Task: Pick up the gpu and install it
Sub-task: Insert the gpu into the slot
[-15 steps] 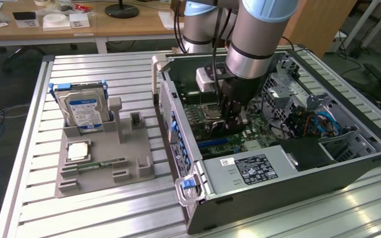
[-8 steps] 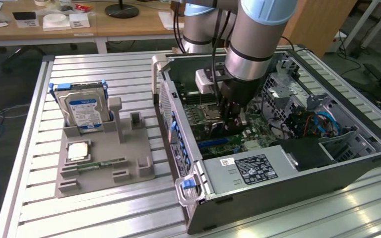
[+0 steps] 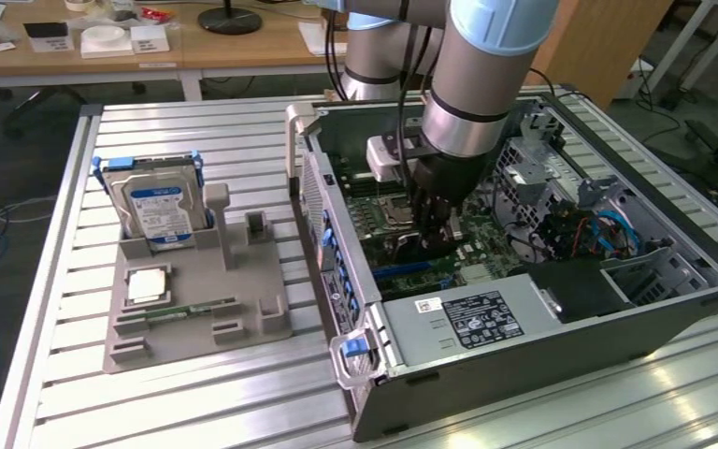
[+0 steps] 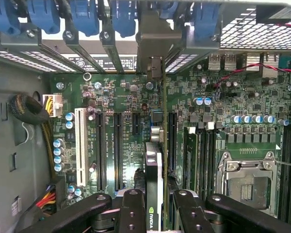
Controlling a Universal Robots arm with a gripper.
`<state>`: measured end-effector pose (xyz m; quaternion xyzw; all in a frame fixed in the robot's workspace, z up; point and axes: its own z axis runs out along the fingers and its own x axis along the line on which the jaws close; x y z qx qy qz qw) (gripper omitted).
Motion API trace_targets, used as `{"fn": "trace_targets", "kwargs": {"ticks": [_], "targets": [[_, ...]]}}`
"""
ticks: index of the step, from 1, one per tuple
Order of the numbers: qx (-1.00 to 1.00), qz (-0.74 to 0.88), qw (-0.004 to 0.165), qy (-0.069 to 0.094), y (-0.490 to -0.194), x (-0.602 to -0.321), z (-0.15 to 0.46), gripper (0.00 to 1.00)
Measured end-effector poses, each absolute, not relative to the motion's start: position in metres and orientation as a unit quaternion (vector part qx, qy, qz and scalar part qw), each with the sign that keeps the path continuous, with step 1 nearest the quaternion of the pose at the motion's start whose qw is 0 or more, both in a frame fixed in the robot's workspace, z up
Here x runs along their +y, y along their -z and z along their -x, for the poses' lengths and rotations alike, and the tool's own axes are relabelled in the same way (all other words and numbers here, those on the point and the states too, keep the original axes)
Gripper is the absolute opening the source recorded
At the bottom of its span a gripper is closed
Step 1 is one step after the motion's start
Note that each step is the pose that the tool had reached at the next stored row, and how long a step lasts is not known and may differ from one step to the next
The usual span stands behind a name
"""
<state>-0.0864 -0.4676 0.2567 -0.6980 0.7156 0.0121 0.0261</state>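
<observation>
In the exterior view, the robot's black two-finger gripper (image 3: 434,245) reaches down into the dark grey sheet-metal computer case (image 3: 658,309), which lies open on the ribbed aluminium desk (image 3: 209,402). It is clamped on the gpu (image 3: 396,253), a thin, flat black card held low over the green circuit-covered motherboard (image 3: 490,245). The likely danger is a tilt. A card this thin and rigid gives little purchase, so any skew could jam it against the case's hard edges or scrape the board. Well apart, towards the exterior view's left, a matte grey plastic fixture (image 3: 197,323) holds the upright silver hard drive with its blue-white label (image 3: 160,213). In the wrist view, the gripper (image 4: 157,208) pinches the gpu (image 4: 154,165) edge-on between smooth black fingers (image 4: 133,208). A glossy strip with a green logo runs along the card. It stands over the long black plastic expansion slots (image 4: 117,145), beside a white slot (image 4: 80,145). I cannot tell whether its lower edge touches a slot. If the card sits off the slot line, pressure could bend the brittle board or crush the small cylindrical capacitors (image 4: 58,150) nearby. The blue plastic retention clips (image 4: 85,17) at the perforated rear wall could catch the card's end. The square metal processor socket (image 4: 245,182) lies to one side.
</observation>
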Motion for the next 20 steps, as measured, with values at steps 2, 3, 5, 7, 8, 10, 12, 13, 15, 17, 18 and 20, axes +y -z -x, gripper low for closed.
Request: {"fn": "trace_targets", "kwargs": {"ticks": [2, 3, 5, 7, 8, 10, 12, 13, 15, 17, 18, 20], "targets": [[0.716, 0.698, 0.026, -0.012, -0.2567, -0.4676, 0.0864, 0.27], [0.716, 0.698, 0.026, -0.012, -0.2567, -0.4676, 0.0864, 0.27], [0.716, 0.698, 0.026, -0.012, -0.2566, -0.4676, 0.0864, 0.27], [0.716, 0.698, 0.025, -0.012, -0.2565, -0.4676, 0.086, 0.27], [0.716, 0.698, 0.025, -0.012, -0.2565, -0.4676, 0.0859, 0.27], [0.716, 0.698, 0.024, -0.013, -0.2566, -0.4676, 0.0852, 0.27], [0.716, 0.698, 0.022, -0.013, -0.2566, -0.4676, 0.0839, 0.27], [0.716, 0.698, 0.022, -0.013, -0.2567, -0.4676, 0.0837, 0.27], [0.716, 0.698, 0.021, -0.013, -0.2567, -0.4676, 0.0838, 0.27], [0.718, 0.696, 0.021, -0.013, -0.2563, -0.4676, 0.0837, 0.27], [0.719, 0.695, 0.021, -0.013, -0.2562, -0.4676, 0.0837, 0.27], [0.722, 0.691, 0.022, -0.013, -0.2558, -0.4676, 0.0836, 0.27]]}}
